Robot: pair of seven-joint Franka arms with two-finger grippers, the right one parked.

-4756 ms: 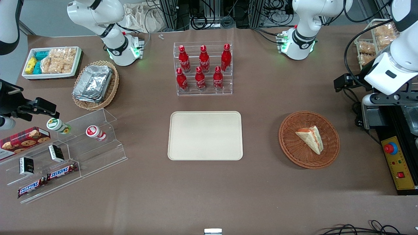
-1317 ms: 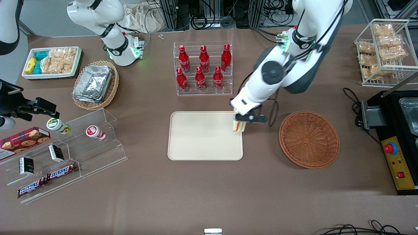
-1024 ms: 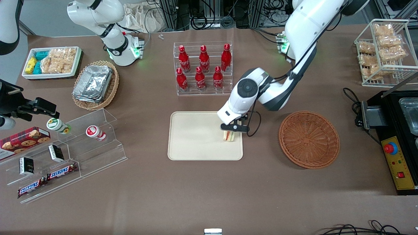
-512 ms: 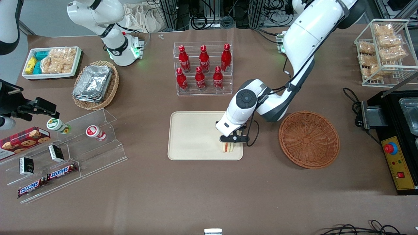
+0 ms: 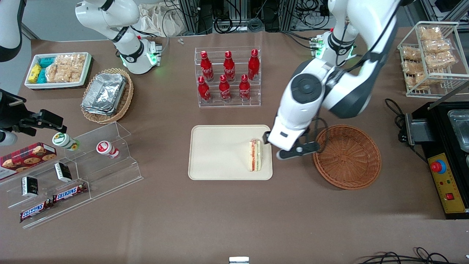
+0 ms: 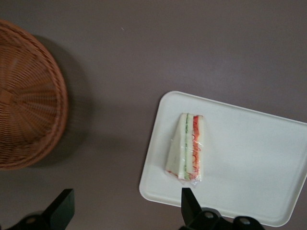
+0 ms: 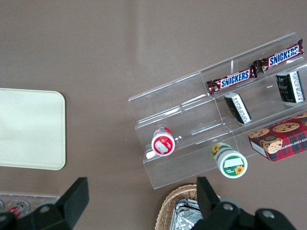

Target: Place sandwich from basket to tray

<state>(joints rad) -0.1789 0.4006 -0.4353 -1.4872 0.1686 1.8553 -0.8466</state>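
We note, at the parked arm's end of the surface, a white bin of snack packs and a tan basket holding foil containers. Nearer the front camera stands a clear stepped rack with two small cups, dark packets and Snickers bars; a cookie box sits beside it.

Mid-surface, a clear stand carries six red bottles. Nearer the camera than that stand lies the tray.

We see the sandwich on the tray, close to the tray's edge on the working arm's side. It rests with its filling edge up, the red and green layers showing as stripes. Nothing touches it. In the left wrist view the sandwich lies near the middle of one edge of the tray, wrapped in clear film.

The gripper hangs above the strip of bare surface between tray and basket, raised clear of both. In the left wrist view the gripper shows its two fingers spread wide apart, holding nothing.

The basket has nothing in it. Toward the working arm's end we record a wire rack of snack packs and a black machine with a yellow control panel.
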